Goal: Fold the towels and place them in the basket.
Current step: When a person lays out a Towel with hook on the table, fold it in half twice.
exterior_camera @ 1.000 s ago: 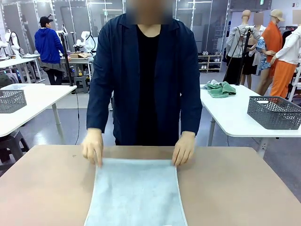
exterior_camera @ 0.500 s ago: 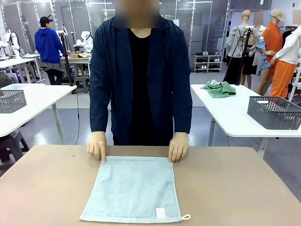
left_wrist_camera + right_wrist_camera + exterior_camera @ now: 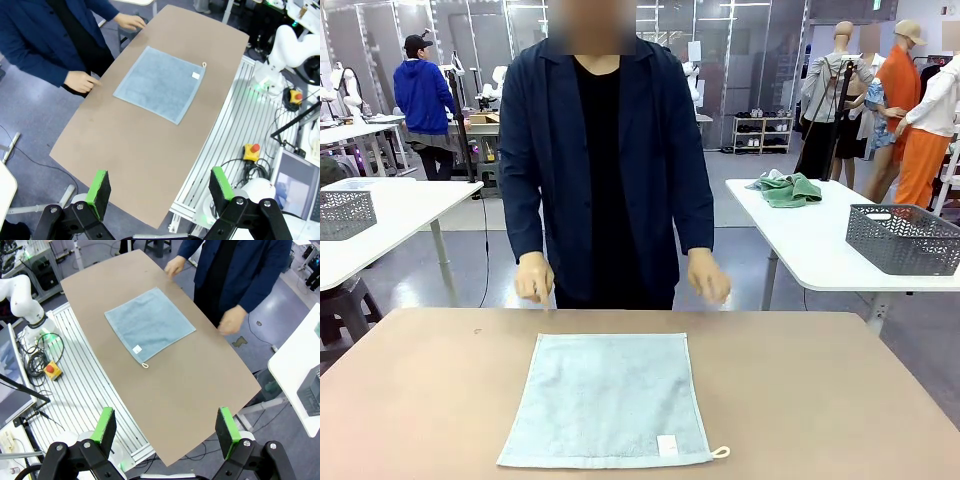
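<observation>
Flat mid tabletop lay blue towel, loop corner robot-side. Both released, left claw and right claw hung high above. Best: pinch near corners together, fold far-ward, edges matched.

Brown table: bare top at 9 and 3 o'clock of the pale blue towel, both flanks free for a pass. Towel flat, mid-table. At 12 o'clock the person blocks the far edge. One hand at 11, other hand at 1, both clear of the towel.
</observation>
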Available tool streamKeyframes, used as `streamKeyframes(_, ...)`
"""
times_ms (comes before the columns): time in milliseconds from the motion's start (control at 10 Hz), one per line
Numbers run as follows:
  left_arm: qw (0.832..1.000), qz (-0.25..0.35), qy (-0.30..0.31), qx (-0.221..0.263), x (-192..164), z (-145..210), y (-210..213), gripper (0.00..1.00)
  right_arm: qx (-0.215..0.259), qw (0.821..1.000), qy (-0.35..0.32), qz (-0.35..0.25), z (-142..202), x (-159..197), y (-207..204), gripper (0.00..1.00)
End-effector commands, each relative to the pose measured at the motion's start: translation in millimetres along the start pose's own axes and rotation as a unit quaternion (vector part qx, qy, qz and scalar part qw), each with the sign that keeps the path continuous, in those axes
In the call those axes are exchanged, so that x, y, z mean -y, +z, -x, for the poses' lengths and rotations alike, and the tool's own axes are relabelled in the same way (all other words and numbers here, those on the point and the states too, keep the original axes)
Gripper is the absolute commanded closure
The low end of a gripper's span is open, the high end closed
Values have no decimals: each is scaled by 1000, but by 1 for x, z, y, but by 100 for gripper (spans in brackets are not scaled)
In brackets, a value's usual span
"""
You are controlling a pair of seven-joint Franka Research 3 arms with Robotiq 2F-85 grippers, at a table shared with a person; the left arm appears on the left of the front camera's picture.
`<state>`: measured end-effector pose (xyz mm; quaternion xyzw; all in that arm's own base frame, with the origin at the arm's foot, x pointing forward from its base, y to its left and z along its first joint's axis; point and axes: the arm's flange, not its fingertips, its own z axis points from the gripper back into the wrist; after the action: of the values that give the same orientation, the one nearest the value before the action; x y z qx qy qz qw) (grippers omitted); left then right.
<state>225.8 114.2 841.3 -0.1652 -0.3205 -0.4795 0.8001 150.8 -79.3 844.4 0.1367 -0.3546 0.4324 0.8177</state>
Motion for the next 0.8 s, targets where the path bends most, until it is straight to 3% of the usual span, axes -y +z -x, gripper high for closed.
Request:
streamKeyframes(0,999,0,-45,-20,8,-17,-11,0,-28,998,51,-17,-17,-2,-14,0)
streamKeyframes(300,990,25,-122,-72,29,-47,-51,0,-75,988,118,-58,-44,-13,-52,0)
streamKeyframes(700,943,88,-251,-198,88,-52,-166,0,-187,946,243,-104,-67,-55,-174,0)
